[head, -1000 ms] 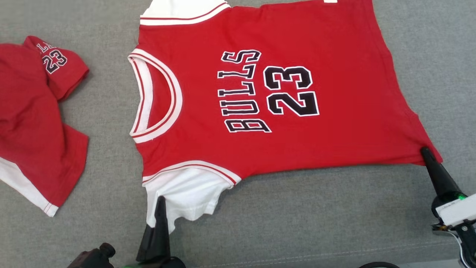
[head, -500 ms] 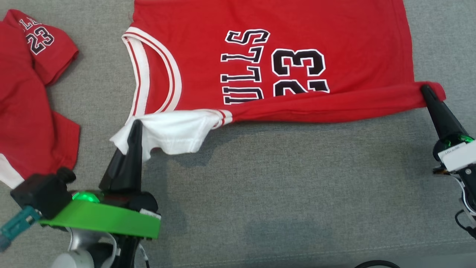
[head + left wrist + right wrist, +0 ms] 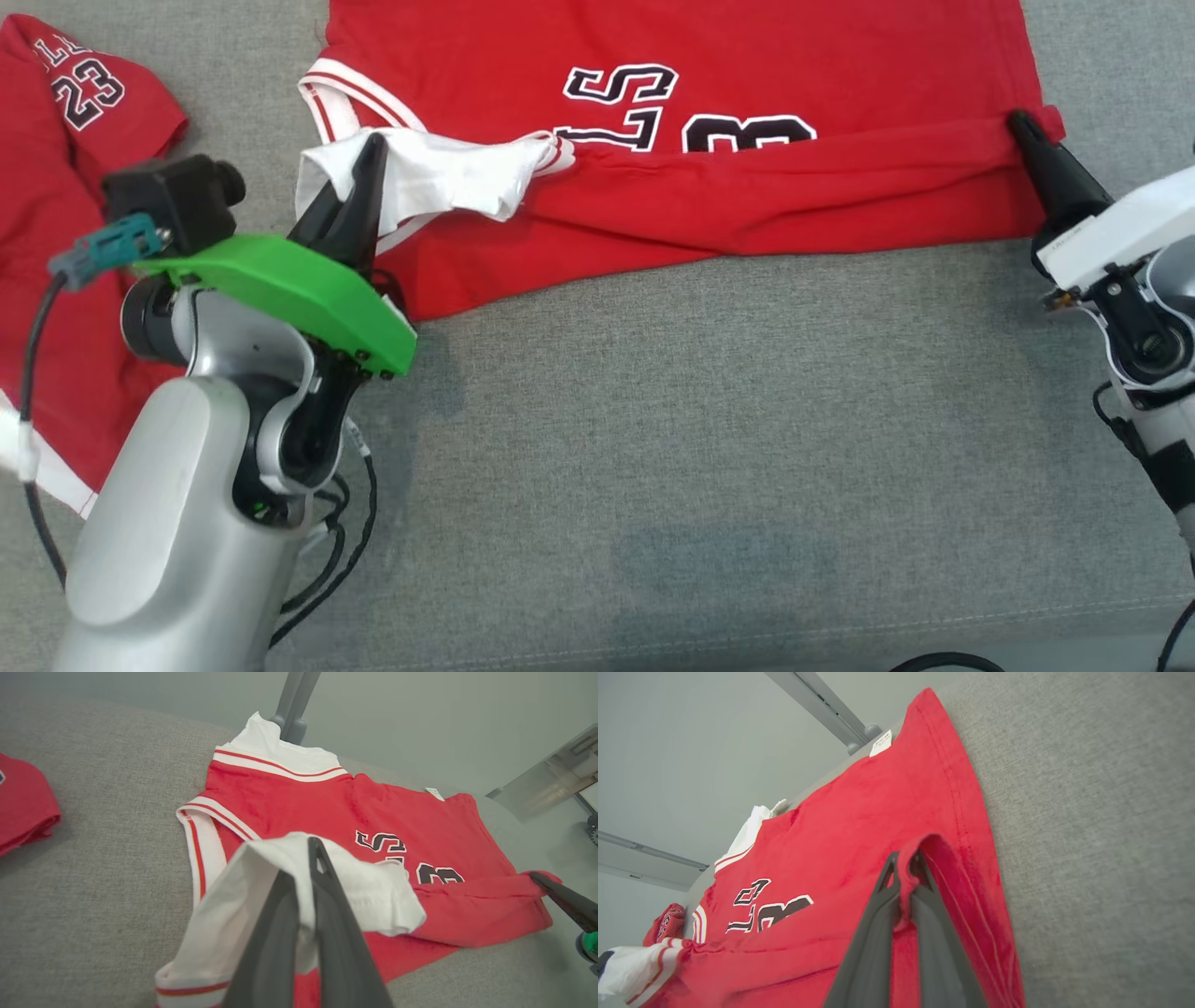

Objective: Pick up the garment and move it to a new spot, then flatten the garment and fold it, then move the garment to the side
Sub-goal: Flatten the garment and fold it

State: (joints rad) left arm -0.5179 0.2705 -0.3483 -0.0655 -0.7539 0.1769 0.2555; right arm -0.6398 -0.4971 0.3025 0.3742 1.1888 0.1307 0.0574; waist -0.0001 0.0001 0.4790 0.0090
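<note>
**Both grippers pinch the garment's near edge, lifted over its front**

The left gripper (image 3: 372,149) is closed on the white sleeve (image 3: 448,173) of the red garment (image 3: 747,205). In the left wrist view its two dark fingers (image 3: 327,914) meet with the white cloth nipped between them, and the sleeve drapes down on both sides. The right gripper (image 3: 1019,121) is likewise closed, clamping the red hem corner (image 3: 1050,119). The right wrist view shows a fold of red fabric squeezed between its fingers (image 3: 873,942).

Between the two grips, the near side of the garment is raised and doubled over toward the far side, covering the lower part of the black lettering (image 3: 621,84). The garment lies on the grey upholstered surface (image 3: 653,420), in the upper middle of the head view, with its neckline (image 3: 322,93) toward the robot's left.

Farther back, the other white sleeve (image 3: 275,749) and a small white label (image 3: 435,794) lie at the garment's far edge. A second red garment (image 3: 56,243) sits apart at the left.
</note>
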